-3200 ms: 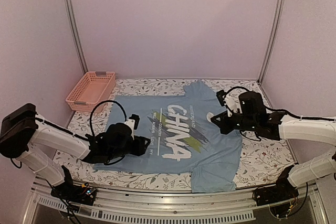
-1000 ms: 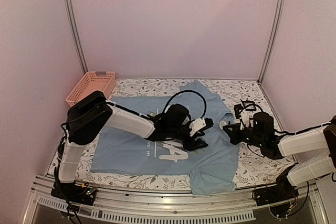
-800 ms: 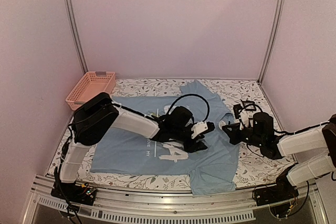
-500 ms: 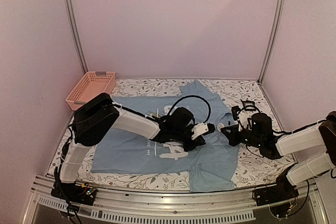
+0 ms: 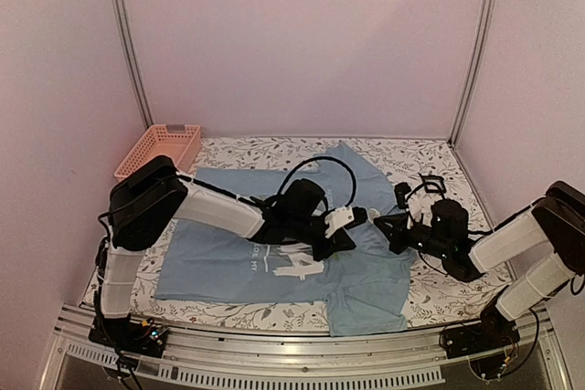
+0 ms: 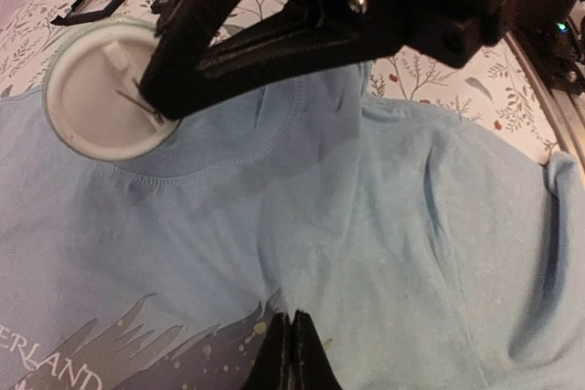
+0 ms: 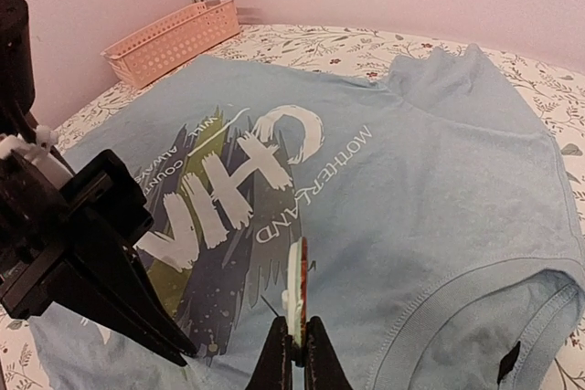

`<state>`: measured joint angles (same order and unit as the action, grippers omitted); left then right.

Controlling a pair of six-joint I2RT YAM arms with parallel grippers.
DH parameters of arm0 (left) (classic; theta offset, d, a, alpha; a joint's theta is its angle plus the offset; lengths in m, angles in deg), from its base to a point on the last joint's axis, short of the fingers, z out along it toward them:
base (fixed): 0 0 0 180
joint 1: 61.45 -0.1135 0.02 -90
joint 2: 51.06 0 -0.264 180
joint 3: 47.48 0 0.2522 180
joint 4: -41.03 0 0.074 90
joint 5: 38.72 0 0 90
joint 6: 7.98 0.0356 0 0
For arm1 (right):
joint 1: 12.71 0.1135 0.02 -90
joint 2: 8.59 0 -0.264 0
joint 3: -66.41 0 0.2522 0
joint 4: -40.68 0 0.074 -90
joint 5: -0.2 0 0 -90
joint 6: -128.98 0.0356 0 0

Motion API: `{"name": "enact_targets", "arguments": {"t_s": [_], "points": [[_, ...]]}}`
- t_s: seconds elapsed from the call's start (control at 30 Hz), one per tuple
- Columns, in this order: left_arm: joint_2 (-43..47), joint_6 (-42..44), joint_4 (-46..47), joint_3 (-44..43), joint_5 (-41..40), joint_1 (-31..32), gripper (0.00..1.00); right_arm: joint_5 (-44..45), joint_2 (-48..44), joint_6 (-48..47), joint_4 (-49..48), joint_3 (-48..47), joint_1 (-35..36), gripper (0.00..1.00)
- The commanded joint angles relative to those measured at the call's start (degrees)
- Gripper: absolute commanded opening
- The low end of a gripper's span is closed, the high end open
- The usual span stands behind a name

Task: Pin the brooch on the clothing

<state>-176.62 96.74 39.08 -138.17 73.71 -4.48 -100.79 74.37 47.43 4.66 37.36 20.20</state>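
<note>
So, left gripper (image 6: 288, 346) is clamping fully shut on a pinch of shirt (image 7: 411, 180) right beside the print. Right gripper (image 7: 292, 349) is squeezing the brooch (image 7: 295, 285) by its rim, holding it on edge, close over the shirt near the collar. Pink basket (image 7: 174, 38) is sitting way back at the far left corner.

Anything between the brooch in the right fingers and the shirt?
Nothing visible. The right gripper holds the brooch on edge over open shirt fabric. The left gripper pinches the shirt off to one side, not under the brooch.
</note>
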Motion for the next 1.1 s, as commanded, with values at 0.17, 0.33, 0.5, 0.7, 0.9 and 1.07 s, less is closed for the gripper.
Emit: {"name": "enact_targets", "arguments": {"t_s": [0.17,0.33,0.5,0.7,0.9,1.07], "points": [[2.1,-1.7,2.8,2.4,8.3,-3.3,0.0,7.6,14.5,-10.6,-32.0,4.5,8.3,0.0],[2.5,-1.4,3.5,3.2,10.9,-4.1,0.0,7.9,21.2,-15.0,-47.0,8.4,9.6,0.0],[2.4,-0.5,3.5,3.1,12.1,-4.1,0.0,17.1,26.4,-21.7,-49.9,7.8,13.9,0.0],[2.8,0.3,3.5,3.6,12.9,-4.1,0.0,19.0,29.9,-26.4,-51.6,6.2,14.5,0.0],[2.7,1.3,3.5,3.5,13.9,-4.1,0.0,19.5,29.7,-30.5,-48.1,5.2,15.3,0.0],[2.9,1.3,3.6,3.1,13.8,-4.3,0.0,21.1,29.5,-34.2,-45.3,4.3,17.1,0.0]]}}
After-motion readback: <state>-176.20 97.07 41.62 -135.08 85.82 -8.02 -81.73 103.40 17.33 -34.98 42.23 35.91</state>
